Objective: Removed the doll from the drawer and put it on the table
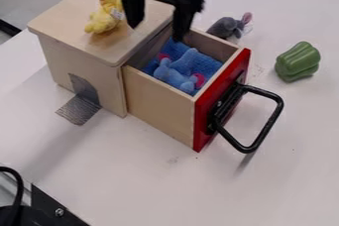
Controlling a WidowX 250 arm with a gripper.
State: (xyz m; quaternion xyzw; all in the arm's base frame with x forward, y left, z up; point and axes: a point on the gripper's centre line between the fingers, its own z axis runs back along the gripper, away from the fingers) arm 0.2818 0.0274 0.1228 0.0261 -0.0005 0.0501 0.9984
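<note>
Black metal bracket (47, 205) with a bolt fills the near left corner, a dark cable (19, 185) curving beside it. On the white table (132, 180), toward the left, stands a pale wooden box (99, 71); a grey textured flap (81, 108) slopes down from the opening in its near side. A yellow toy duck (104, 16) with an orange bill sits on the box top.

Just right of the duck, the robot's black gripper (157, 31) comes down from the far edge, its two fingers spread apart with nothing held between them. It is above the seam where the box meets its pulled-out drawer (159, 106). Inside the drawer lies the doll, a soft blue toy (175, 75) with pink patches, on blue cloth (206, 63).

Beyond the drawer's far side is a grey plush mouse (226, 28) with a pink ear. The drawer's red front (202, 106) faces right and carries a black loop handle (268, 128). Farthest right, a green toy pepper (298, 61) rests on the table, well apart from the drawer.

The step in hand looks like the approach to the doll. Next, the gripper should line up over it, lower between the drawer walls and close on the soft body without pinching the cloth, then lift clear of the rim.
</note>
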